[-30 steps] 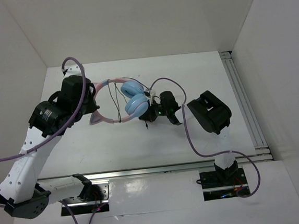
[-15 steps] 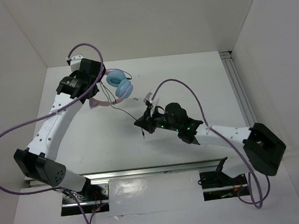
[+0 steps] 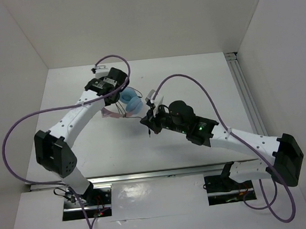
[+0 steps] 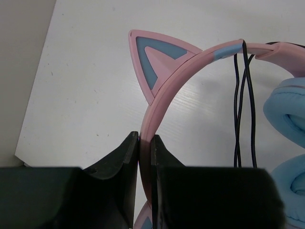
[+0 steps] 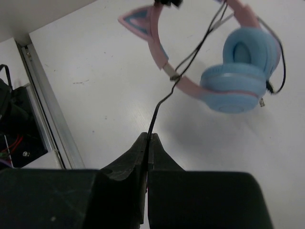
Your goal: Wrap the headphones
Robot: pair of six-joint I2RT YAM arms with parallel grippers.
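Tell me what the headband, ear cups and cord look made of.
Headband: likely hard plastic, smooth matte pink, with a moulded cat ear. Ear cups: soft padding under a light-blue, faintly sheened covering, probably faux leather; puffy rounded rims. Cord: thin black, probably rubber-coated wire; it bends freely.

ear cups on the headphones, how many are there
2. In the right wrist view, the upper ear cup lies against the lower ear cup, both on the pink headband. None seems hidden.
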